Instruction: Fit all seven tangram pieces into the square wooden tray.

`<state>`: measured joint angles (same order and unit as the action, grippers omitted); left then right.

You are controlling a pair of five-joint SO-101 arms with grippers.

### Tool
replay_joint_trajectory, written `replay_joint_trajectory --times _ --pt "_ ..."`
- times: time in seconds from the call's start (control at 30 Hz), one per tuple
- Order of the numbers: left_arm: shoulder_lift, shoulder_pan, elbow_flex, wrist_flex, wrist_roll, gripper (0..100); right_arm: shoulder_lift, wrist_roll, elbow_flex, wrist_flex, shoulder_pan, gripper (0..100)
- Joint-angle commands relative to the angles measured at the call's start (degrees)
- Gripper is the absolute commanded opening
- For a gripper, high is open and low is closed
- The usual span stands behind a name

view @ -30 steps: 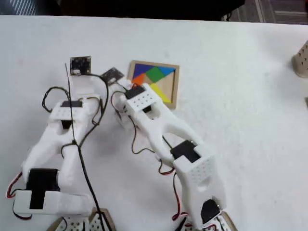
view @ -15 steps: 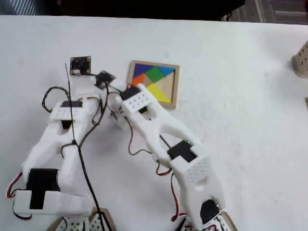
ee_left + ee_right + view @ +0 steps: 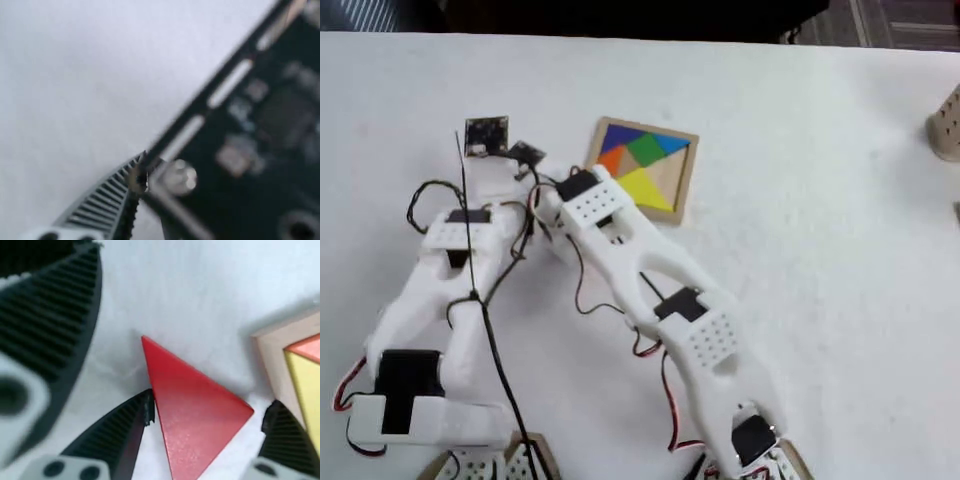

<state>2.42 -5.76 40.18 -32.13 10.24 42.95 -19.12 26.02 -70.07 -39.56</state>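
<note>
Red triangle point(image 3: 192, 410) inside spread right hand point(image 3: 210, 412) — beside tray point(image 3: 267, 352)

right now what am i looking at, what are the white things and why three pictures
The white things are two robot arms, each ending in a gripper, a two-fingered pincer. The high view looks down on the table: the left arm and the right arm, which ends beside a square wooden tray holding coloured tangram pieces. The other two pictures come from cameras on each arm's wrist. The right wrist view shows the right gripper open, with a red triangle lying on the table between its fingers, beside the tray's corner, not gripped. The left wrist view looks close at the table and a dark circuit board.
</note>
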Motion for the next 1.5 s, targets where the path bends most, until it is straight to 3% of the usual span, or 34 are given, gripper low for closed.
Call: replay_joint_trajectory --times 0.0,0.3,0.57,1.0,1.37,1.47 --pt "0.22 0.04 -0.79 2.11 -0.7 2 0.4 -1.23 4.13 -2.51 0.22 31.2" --pt "0.22 -0.4 -0.79 2.2 -0.7 2 1.19 -3.87 4.75 -5.32 0.04 24.5" --pt "0.22 -0.4 -0.79 2.2 -0.7 2 1.19 4.31 4.75 -8.31 1.19 30.3" --pt "0.31 -0.4 -0.79 2.11 -0.7 2 -3.74 5.98 1.58 -14.64 3.74 31.2" --pt "0.31 -0.4 -0.79 2.2 -0.7 2 -25.1 9.23 -26.2 0.04 5.14 31.2" --pt "0.31 -0.4 -0.79 2.11 -0.7 2 -28.88 13.1 -31.47 4.79 5.58 31.3"
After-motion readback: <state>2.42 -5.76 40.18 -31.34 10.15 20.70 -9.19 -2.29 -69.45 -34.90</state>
